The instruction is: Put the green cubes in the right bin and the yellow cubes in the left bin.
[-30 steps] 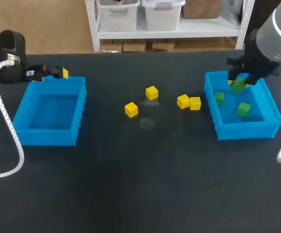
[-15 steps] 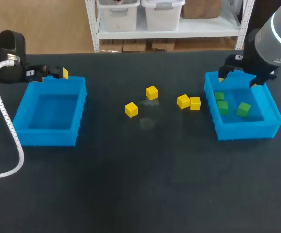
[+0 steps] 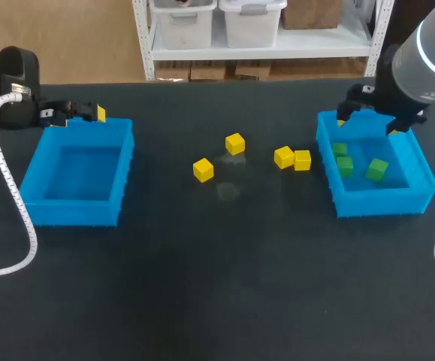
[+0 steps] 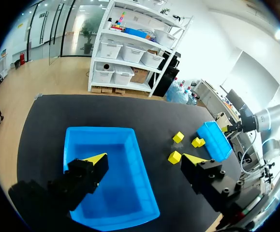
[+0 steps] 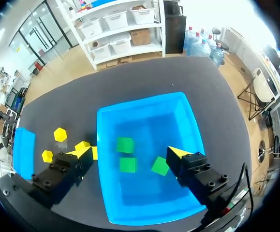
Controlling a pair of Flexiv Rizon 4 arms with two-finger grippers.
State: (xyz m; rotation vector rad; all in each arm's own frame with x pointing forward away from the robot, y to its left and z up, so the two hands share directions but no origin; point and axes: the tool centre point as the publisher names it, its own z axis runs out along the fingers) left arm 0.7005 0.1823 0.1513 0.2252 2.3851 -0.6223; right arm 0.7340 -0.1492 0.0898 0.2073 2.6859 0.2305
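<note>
On the dark table (image 3: 217, 301) you have two blue bins set well apart. The left bin (image 3: 70, 212) sits at your left and the right bin (image 3: 382, 203) at your right. Your right arm (image 3: 420, 60) comes in from the right corner and holds the right gripper (image 5: 132, 152) above the right bin. Its fingers are spread wide with nothing between them, one tip over the bin's wall nearest the table's middle and the other over the bin's floor. Your left arm (image 3: 14, 94) holds the left gripper (image 4: 144, 158) near the far corner of the left bin, fingers likewise spread and holding nothing. Three green cubes (image 3: 345, 165) lie on the right bin's floor, two close together and the third a little apart. Four yellow cubes (image 3: 235, 143) lie on the table between the bins. Two of them touch just beside the right bin's wall and the other two lie singly toward the middle.
</note>
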